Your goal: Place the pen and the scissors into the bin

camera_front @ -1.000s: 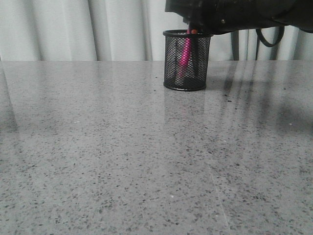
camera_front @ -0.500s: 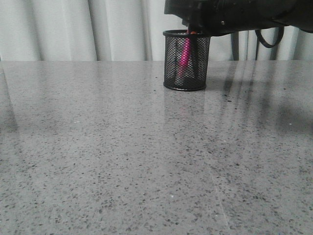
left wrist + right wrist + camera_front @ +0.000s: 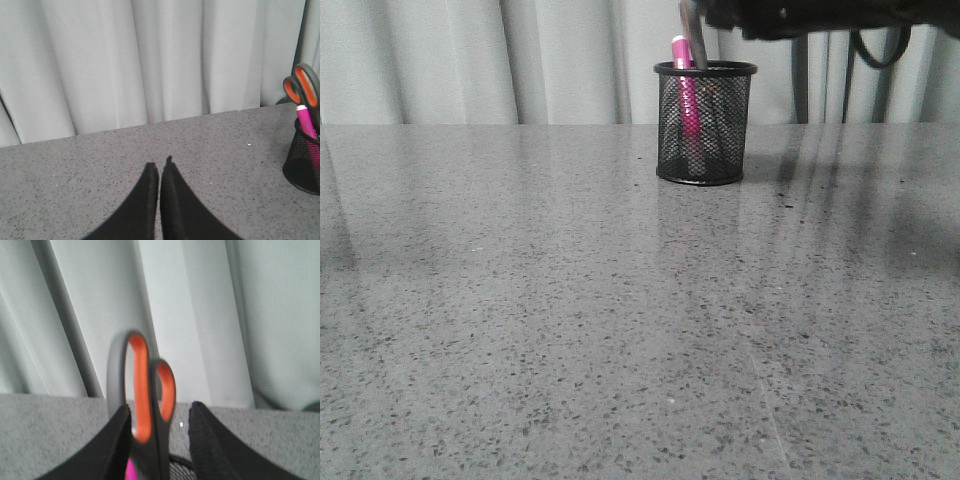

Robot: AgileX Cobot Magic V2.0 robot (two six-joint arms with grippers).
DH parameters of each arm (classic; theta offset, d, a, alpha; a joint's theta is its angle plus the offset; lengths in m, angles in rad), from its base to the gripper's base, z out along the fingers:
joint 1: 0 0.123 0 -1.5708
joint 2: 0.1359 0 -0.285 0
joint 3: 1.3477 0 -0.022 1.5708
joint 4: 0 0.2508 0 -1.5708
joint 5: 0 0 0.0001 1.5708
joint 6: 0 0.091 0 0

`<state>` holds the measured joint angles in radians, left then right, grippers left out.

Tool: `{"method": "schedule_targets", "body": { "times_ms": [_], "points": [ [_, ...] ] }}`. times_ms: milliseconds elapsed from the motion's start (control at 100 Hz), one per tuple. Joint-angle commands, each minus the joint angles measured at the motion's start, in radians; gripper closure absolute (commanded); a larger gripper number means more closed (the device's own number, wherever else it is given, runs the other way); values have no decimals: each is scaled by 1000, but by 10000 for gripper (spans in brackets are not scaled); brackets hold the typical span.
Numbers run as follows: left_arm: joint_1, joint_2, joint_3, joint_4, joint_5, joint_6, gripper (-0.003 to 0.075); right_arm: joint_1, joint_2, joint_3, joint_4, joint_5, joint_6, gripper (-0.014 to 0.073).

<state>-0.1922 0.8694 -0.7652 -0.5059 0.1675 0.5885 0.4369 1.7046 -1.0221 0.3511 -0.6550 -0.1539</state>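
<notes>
The black mesh bin [image 3: 706, 122] stands at the far middle of the table. The pink pen [image 3: 686, 100] stands in it, its capped end above the rim. The scissors [image 3: 692, 30] stand in the bin too, handles up. In the right wrist view the orange-lined handles [image 3: 142, 390] rise between the fingers of my open right gripper [image 3: 161, 409], close to one finger, with the pen [image 3: 131, 471] below. My left gripper [image 3: 160, 167] is shut and empty, high over the table, apart from the bin [image 3: 305, 160], the scissors [image 3: 302, 90] and the pen [image 3: 306, 120].
The right arm [image 3: 800, 15] hangs dark above and behind the bin. Pale curtains [image 3: 470, 60] close off the back edge of the speckled grey table [image 3: 570, 300].
The right arm has lifted from the bin's rim. The scissors' handle now shows above the bin. The pen has shifted from a lean to upright at the bin's left.
</notes>
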Motion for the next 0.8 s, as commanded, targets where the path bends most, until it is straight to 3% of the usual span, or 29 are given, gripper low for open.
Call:
{"method": "schedule_targets", "body": {
  "times_ms": [0,190,350,520,790],
  "points": [
    [5,-11,-27,-17,-70,-7,739,-2,-90,-22,-24,-92,0,348],
    [5,-11,-27,-17,-70,-7,739,-2,-203,-22,-24,-81,-116,385],
    [5,-11,-27,8,-70,-7,739,-4,-317,-22,-24,19,-263,522],
    [5,-16,-27,41,-70,-7,739,-26,-448,28,-12,102,-273,671],
    [5,-129,122,8,-259,-7,739,-119,-735,313,-2,96,-273,670]
  ]
}}
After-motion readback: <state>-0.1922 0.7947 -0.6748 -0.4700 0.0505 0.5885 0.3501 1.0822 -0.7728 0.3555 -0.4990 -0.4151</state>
